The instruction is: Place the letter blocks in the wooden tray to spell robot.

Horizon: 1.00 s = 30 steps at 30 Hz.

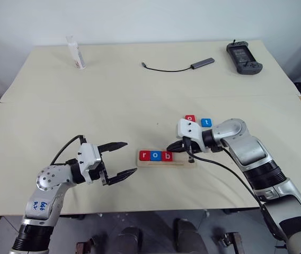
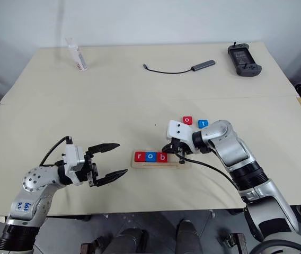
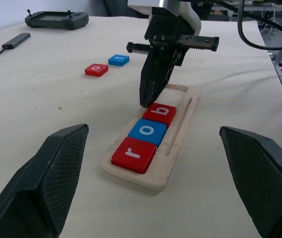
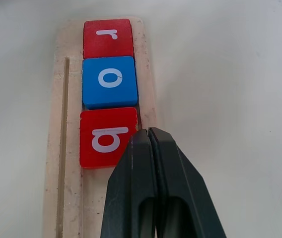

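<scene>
Nearest the robot, the left gripper [image 1: 123, 159] is hovering above the table [image 1: 44, 132] with its two black fingers spread wide apart and nothing lying between them; it is pointing toward the tray from the robot's left side.

Just beyond it, the wooden tray [image 3: 180, 124] is lying flat near the table's front edge. Three letter blocks are sitting in it in a touching row: the red r block [image 3: 133, 154] at the robot's left end, the blue o block [image 3: 147, 131] next, and the red b block [image 3: 160, 113] third. The rest of the tray toward the robot's right is standing unfilled.

The right gripper [image 4: 148, 133] is angling down over the tray with its fingers pressed together and holding nothing. Its tip is sitting at the corner of the red b block, at the edge of the row; whether it is touching the block cannot be determined.

Behind the tray, the red o block [image 1: 190, 118] and the blue t block [image 1: 206, 122] are lying flat on the table, side by side with a small gap.

Far back, a white bottle [image 1: 75, 52], a cable with adapter [image 1: 179, 66] and a black handheld controller [image 1: 244, 57] are resting near the rear edge.
</scene>
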Motion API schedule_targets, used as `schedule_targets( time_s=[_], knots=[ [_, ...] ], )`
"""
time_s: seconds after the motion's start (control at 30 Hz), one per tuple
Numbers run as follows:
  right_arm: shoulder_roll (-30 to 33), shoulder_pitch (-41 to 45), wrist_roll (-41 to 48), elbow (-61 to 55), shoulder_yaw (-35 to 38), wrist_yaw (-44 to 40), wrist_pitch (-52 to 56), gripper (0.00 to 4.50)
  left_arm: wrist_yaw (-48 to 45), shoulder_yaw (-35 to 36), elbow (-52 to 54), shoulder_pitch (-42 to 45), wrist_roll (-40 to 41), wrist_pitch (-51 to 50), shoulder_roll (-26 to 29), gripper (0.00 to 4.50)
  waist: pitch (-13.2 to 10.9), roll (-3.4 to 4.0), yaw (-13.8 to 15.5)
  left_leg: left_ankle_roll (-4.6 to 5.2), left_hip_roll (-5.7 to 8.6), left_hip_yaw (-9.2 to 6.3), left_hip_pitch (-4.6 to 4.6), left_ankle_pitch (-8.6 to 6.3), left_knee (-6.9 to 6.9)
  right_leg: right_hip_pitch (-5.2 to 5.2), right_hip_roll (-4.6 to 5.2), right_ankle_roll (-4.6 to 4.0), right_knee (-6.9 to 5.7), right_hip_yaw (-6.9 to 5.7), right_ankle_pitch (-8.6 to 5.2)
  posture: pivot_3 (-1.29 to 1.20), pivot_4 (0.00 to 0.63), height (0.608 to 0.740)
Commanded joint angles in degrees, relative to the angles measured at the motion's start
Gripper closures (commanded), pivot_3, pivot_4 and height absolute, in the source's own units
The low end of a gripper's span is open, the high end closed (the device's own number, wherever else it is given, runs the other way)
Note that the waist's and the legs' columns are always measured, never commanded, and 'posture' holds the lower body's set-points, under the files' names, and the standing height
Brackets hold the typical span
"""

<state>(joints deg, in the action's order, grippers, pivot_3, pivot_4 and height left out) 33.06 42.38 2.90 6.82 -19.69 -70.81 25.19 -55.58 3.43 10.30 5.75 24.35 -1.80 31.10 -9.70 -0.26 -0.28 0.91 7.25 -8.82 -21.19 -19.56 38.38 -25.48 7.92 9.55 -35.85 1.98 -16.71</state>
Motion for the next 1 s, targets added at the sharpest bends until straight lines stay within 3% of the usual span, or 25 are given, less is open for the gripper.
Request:
schedule_targets(
  time_s=[0.03, 0.2, 0.33, 0.47, 0.53, 0.8, 1.0],
  knots=[
    [0.56, -0.38, 1.31, -2.72, 0.35, -1.09, 0.28, 4.45, 0.16, 0.11, 0.39, 0.28, -0.07, 0.98, -0.2, 0.0, 0.0, 0.0, 0.01, 0.0, 0.0, 0.0, 0.0, 0.0, 0.0, 0.0, 0.0, 0.0, 0.0, 0.0, 0.0, 0.0, 0.15, 0.74],
    [0.2, -0.98, 4.24, -4.86, 5.05, 1.29, -0.98, 4.45, 0.2, 0.12, 0.3, 0.42, -0.04, 1.0, -0.27, 0.0, 0.0, 0.0, 0.07, 0.0, 0.0, 0.0, 0.0, 0.0, 0.0, 0.0, 0.0, 0.0, 0.0, 0.0, 0.0, 0.0, 0.15, 0.74],
    [4.91, -6.89, 10.6, -11.51, 14.33, 1.57, 1.54, 4.45, -0.69, -0.23, -0.89, 0.87, 0.07, 1.14, -0.4, 0.0, 0.0, 0.0, 0.57, 0.01, 0.02, -0.05, -0.01, 0.0, -0.01, 0.01, 0.01, 0.0, 0.01, -0.04, 0.0, 0.0, 0.15, 0.74],
    [7.42, -16.69, 13.5, -16.52, 24.06, 6.0, 0.34, 3.59, -1.63, -0.61, -2.98, 2.31, -0.05, 1.53, -0.65, 0.0, 0.0, -0.01, 0.8, 0.06, 0.02, -0.02, -0.02, -0.04, 0.01, 0.03, 0.02, -0.01, 0.04, -0.05, 0.01, 0.0, 0.15, 0.74],
    [6.96, -25.5, 13.45, -18.06, 33.23, 10.74, -4.67, 2.88, -2.2, -0.79, -4.72, 3.72, -0.12, 1.66, -0.74, 0.0, 0.0, -0.01, 1.61, 0.05, 0.01, -0.02, -0.01, -0.04, 0.0, 0.03, 0.01, -0.02, 0.03, -0.06, 0.01, 0.0, 0.15, 0.74],
    [1.36, -48.74, 17.41, -16.51, 51.33, 16.39, -19.14, 0.03, -3.89, -1.12, -9.56, 7.35, -0.14, 2.38, -0.74, 0.0, 0.01, 0.0, 1.63, 0.02, -0.08, 0.17, 0.12, -0.06, -0.01, 0.05, -0.11, 0.0, 0.06, 0.05, 0.02, 0.0, 0.15, 0.74],
    [0.35, -51.04, 19.23, -17.01, 50.62, 19.78, -19.2, 0.03, -4.69, -0.75, -11.09, 9.1, -0.04, 2.28, -0.27, 0.0, 0.02, 0.04, 0.35, 0.0, -0.12, 0.52, 0.32, -0.07, 0.02, 0.06, -0.15, 0.01, 0.01, 0.36, 0.02, 0.0, 0.15, 0.74]
  ],
)
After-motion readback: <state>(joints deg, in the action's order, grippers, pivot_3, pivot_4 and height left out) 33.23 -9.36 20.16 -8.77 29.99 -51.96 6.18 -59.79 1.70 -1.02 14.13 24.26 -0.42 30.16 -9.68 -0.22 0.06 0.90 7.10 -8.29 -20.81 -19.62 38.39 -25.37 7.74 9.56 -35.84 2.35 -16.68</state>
